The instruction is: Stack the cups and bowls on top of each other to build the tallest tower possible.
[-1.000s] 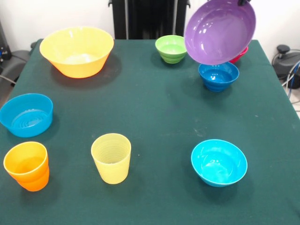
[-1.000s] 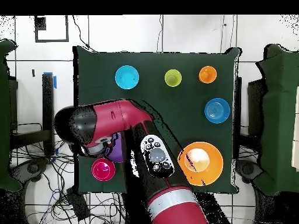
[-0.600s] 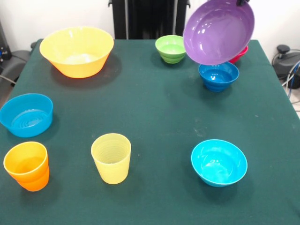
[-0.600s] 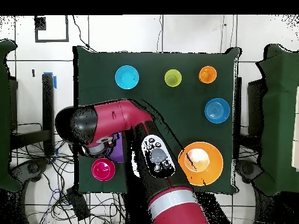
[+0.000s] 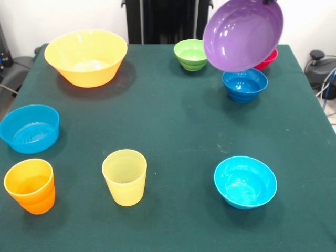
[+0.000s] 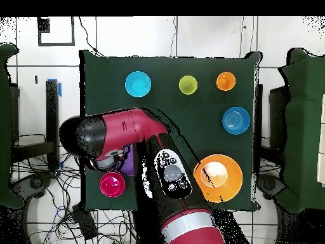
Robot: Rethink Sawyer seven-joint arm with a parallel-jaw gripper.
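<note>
A wide purple bowl [image 5: 241,34] hangs tilted in the air at the back right, its hollow facing the front view. My gripper [image 5: 270,2] is shut on its top rim at the picture's edge. Right below it stands a dark blue bowl [image 5: 244,84], and behind it a red bowl [image 5: 269,59] is partly hidden. A lime green bowl [image 5: 190,54] sits to the left. In the overhead view the arm [image 6: 120,136] covers the gripper, and only a sliver of the purple bowl [image 6: 127,159] shows beside the red bowl [image 6: 112,184].
A large yellow-orange bowl [image 5: 86,56] stands at the back left and a light blue straight-sided bowl [image 5: 29,128] at the left edge. Along the front stand an orange cup [image 5: 30,185], a ribbed pale yellow cup [image 5: 125,177] and a cyan bowl [image 5: 245,181].
The purple bowl has drifted slightly to the left in the front view, still held up. Nothing on the table has moved.
</note>
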